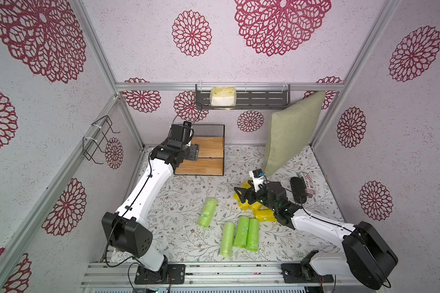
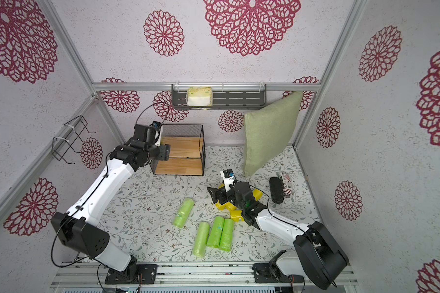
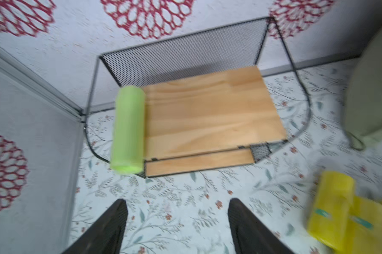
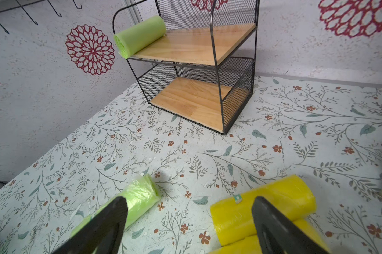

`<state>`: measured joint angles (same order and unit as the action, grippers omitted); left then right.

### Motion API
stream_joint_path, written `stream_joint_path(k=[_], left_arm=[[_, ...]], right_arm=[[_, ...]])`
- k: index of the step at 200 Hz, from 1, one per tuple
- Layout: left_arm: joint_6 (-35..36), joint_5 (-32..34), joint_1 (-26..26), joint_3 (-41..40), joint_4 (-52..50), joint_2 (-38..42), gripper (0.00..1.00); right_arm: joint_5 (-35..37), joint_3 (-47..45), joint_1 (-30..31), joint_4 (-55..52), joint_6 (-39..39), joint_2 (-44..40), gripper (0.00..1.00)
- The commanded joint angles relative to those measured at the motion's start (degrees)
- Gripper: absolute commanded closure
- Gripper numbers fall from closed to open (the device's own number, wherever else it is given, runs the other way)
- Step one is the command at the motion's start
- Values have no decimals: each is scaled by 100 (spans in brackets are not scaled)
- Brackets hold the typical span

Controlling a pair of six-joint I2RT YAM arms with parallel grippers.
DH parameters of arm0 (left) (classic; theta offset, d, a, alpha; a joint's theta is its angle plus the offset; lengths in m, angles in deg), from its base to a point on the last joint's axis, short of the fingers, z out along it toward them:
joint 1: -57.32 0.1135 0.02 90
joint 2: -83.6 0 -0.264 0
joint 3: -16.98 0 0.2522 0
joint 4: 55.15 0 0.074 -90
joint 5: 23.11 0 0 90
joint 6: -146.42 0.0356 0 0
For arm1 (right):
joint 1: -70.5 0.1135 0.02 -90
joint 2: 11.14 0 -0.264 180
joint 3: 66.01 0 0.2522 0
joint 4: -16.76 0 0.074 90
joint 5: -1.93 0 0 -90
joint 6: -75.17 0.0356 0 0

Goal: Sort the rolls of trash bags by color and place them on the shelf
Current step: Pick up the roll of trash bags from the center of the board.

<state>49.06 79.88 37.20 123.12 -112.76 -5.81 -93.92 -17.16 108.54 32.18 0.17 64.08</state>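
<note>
While the left end effector (image 3: pixel 178 201) hangs released, a green roll (image 3: pixel 127 129) lies ahead on the shelf (image 3: pixel 210 110). Right end effector (image 4: pixel 190 199) released too, yellow roll (image 4: pixel 234 217) just beneath.

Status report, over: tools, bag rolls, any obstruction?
Left tool open, empty, at shelf. Right tool open above yellow rolls. One green roll on top board. Nothing blocking.

we see a green pillow (image 1: pixel 290 132) standing tilted, a tissue pack (image 1: pixel 222 97) in the grey wall rack (image 1: pixel 264 99), and a black case (image 1: pixel 298 189) near the pillow.
</note>
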Motion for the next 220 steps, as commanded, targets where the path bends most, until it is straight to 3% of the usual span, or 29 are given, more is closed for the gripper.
stream_joint_path(k=[1, 37, 64, 129, 144, 182, 220], left_arm=[[-799, -757, -377, -1084, 411, 493, 23], [-1684, -1282, -1006, -2858, 723, 1248, 23], [-2119, -1326, -1447, -3693, 841, 1267, 23], [-2033, -1213, -1737, -3881, 1154, -81, 14], [-2033, -1303, -1740, -3806, 1335, -383, 20], [-1977, -922, -1833, -3630, 1241, -705, 46], [-1829, -456, -1830, -3469, 941, -376, 53]], right_arm=[[5, -6, -40, -143, -90, 11, 6], [-120, -140, -278, -275, -30, 28, 6], [-224, -211, -429, -238, 46, 12, 6], [-262, -250, -447, -247, 194, -124, 6], [-225, -336, -447, -226, 233, -232, 6], [-128, -576, -447, -193, 332, -468, 6], [-127, -548, -447, -211, 272, -436, 6]])
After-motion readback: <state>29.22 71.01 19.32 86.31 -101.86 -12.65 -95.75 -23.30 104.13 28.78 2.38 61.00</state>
